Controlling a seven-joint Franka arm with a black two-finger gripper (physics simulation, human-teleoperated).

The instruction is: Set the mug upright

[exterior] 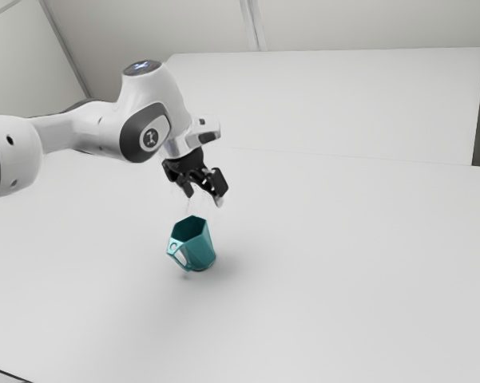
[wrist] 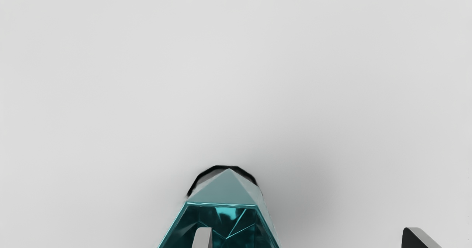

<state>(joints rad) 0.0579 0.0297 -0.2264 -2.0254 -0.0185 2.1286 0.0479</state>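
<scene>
- The gripper (exterior: 204,194) hangs over the mug (exterior: 193,243), its fingers (wrist: 202,237) wide apart and pinching nothing, maybe to leave it free.
- The mug is on the table (exterior: 327,271), mouth up, so it looks nearly right (maybe a bit tippy).
- One finger hides some of its mouth in the wrist view.
- Its dark bottom (wrist: 246,172) is mostly hidden, so I can't tell if it's flat.
</scene>
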